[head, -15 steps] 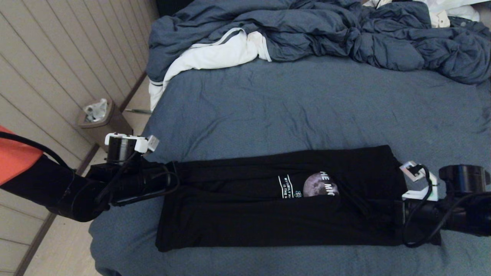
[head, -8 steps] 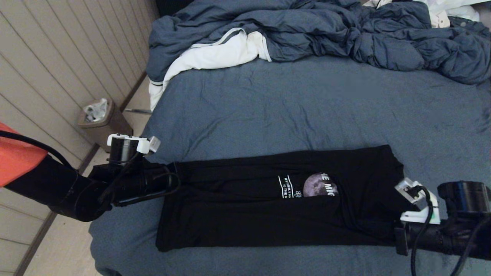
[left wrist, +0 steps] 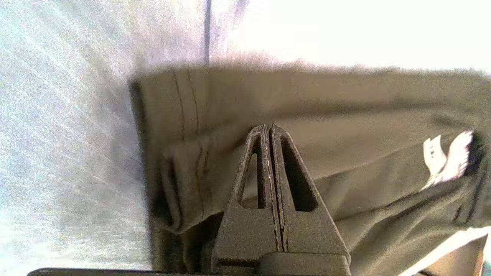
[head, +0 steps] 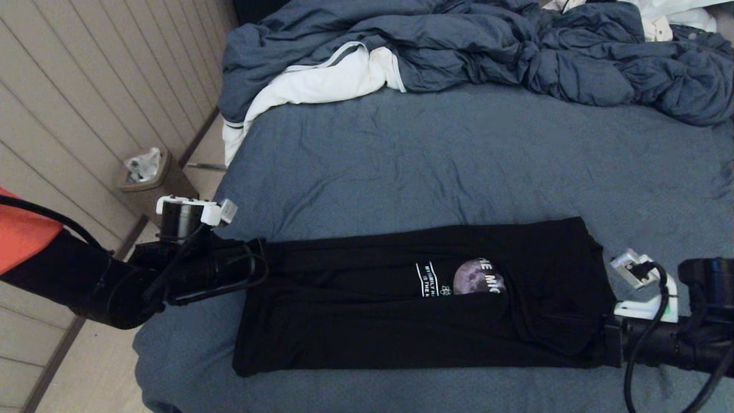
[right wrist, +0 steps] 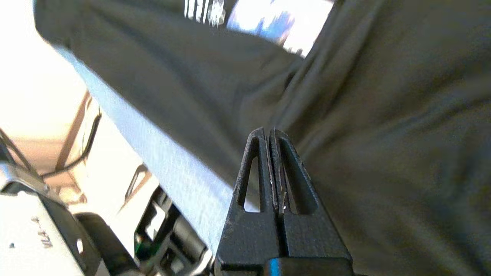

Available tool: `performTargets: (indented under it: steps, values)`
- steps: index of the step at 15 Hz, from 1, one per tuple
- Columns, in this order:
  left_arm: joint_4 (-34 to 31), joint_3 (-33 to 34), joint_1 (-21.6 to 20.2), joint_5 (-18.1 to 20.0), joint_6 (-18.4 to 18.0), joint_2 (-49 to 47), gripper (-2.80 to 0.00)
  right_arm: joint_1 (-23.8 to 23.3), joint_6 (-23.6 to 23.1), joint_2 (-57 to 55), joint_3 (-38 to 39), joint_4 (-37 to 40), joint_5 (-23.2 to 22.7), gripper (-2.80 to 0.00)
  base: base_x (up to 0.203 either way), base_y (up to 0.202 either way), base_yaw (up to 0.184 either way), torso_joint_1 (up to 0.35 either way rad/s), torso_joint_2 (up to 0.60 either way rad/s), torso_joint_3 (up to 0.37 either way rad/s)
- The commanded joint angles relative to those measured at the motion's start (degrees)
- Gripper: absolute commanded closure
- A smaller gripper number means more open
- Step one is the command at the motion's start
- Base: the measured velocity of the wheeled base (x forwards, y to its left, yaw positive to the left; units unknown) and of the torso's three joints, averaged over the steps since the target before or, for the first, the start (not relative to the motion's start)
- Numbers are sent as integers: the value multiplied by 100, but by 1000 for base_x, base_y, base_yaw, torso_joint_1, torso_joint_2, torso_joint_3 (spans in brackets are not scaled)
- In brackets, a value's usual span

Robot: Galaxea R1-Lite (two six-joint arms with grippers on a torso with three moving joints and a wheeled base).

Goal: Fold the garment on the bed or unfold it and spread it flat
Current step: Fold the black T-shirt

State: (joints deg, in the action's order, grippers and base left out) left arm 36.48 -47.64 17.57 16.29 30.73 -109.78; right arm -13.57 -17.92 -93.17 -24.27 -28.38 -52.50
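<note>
The garment (head: 373,321) is a black T-shirt folded into a long band across the near part of the bed (head: 459,172), with part of its grey moon print (head: 479,276) showing. My left gripper (head: 256,267) lies low at the shirt's left end; in the left wrist view this left gripper (left wrist: 269,126) is shut, with the hemmed cloth (left wrist: 345,153) under it and none between the fingers. My right gripper (head: 606,344) sits at the shirt's right front corner. From the right wrist, the right gripper (right wrist: 268,130) is shut over the dark fabric (right wrist: 383,115), holding nothing.
A rumpled blue-grey duvet (head: 516,51) and a white cloth with grey trim (head: 321,80) are heaped at the far side of the bed. A brown waste bin (head: 152,178) stands on the floor by the panelled wall, beyond the bed's left edge.
The right arm dipped toward the bed's front edge, then drew back to the right. The shirt's right front corner, which reached under that arm, now lies hidden beneath it. The left arm barely shifted.
</note>
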Motion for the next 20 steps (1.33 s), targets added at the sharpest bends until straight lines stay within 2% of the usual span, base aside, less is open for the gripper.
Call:
performTargets:
  steps: [1,5,8,9,11,14,15,17,18,20]
  values:
    - [12,-34,-135,-5,27,378,0,-149,26,62,-138,-10,-49,0,0,0,0,0,0,0]
    - [-12,18,-168,-37,29,663,0,-294,148,-35,-315,-18,-49,0,0,0,0,0,0,0]
    - [-37,-36,-252,-501,7,930,0,-358,143,-289,-590,-16,25,0,0,0,0,0,0,0]
    - [-74,-53,-280,-521,3,990,0,-486,195,-432,-769,-12,110,0,0,0,0,0,0,0]
    - [-316,-78,-279,-536,11,969,0,-720,510,-575,-1150,2,216,0,0,0,0,0,0,0]
    - [-1023,-280,-146,-557,27,936,0,-1048,1493,-668,-1930,223,484,0,0,0,0,0,0,0]
    - [-1380,-389,-135,-569,37,928,0,-1119,1587,-764,-2254,590,550,0,0,0,0,0,0,0]
    - [-2132,-713,-89,-560,195,916,0,-1215,1621,-975,-2990,1900,632,0,0,0,0,0,0,0]
    - [-2189,-750,-78,-517,322,915,0,-1261,1536,-1119,-3435,2642,662,0,0,0,0,0,0,0]
    - [-2247,-732,-79,-505,312,974,0,-1500,1142,-1441,-4202,3798,703,0,0,0,0,0,0,0]
